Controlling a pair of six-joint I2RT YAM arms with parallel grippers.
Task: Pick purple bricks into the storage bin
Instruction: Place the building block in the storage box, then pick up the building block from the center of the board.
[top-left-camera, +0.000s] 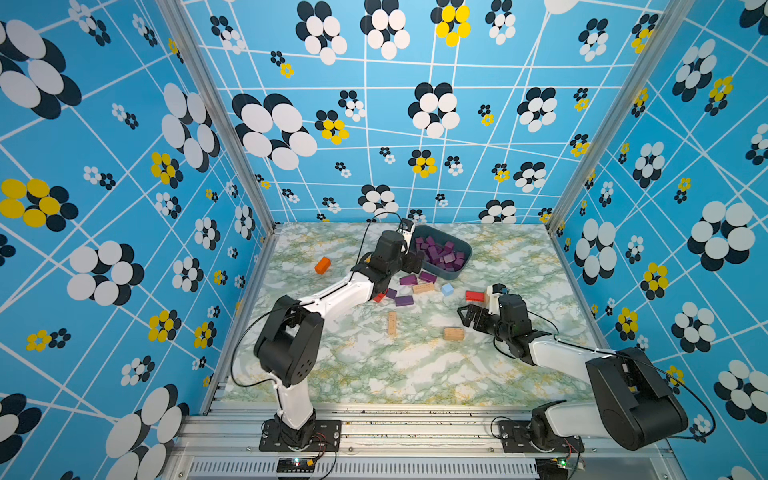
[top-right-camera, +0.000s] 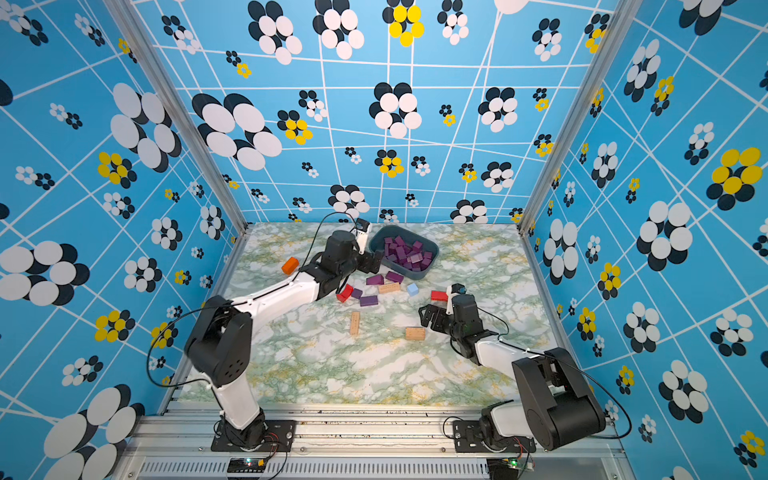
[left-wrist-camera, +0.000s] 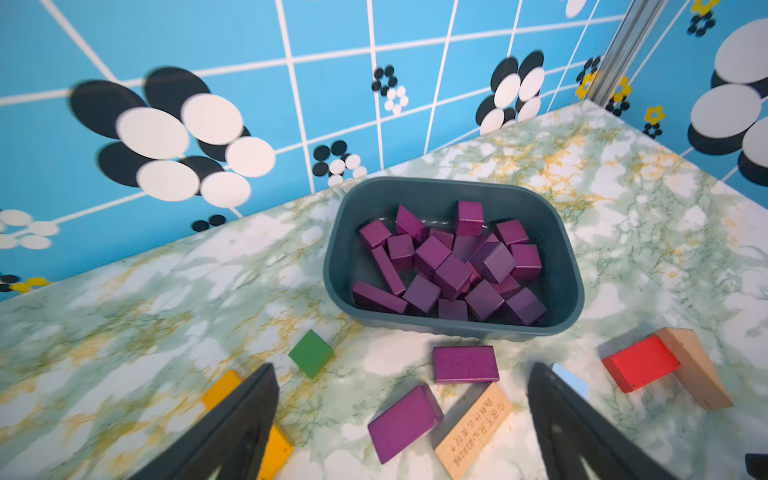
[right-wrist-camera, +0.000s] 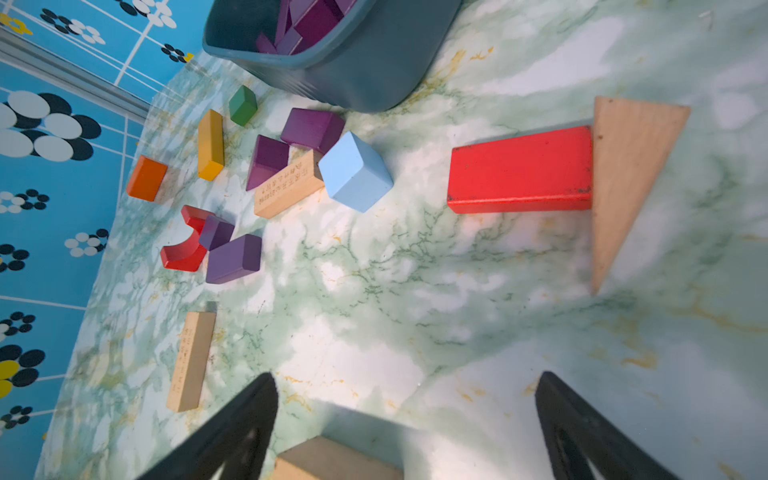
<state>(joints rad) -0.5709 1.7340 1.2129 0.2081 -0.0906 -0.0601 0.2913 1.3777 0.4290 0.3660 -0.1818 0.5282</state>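
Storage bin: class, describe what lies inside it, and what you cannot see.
Only purple bricks, heaped loosely over most of the floor of the storage bin. Anything beneath the heap is covered, so no exact count is possible.

The left gripper (top-right-camera: 372, 262) hangs at the near-left wall of the storage bin (top-right-camera: 417, 274), heaped with purple bricks (top-right-camera: 405, 254), on a marbled surface (top-right-camera: 374, 374). Four loose purple bricks (top-right-camera: 368, 301) lie before the bin among tan, red and light-blue blocks. The right gripper (top-right-camera: 430, 318) hovers beside a tan block (top-right-camera: 414, 333).
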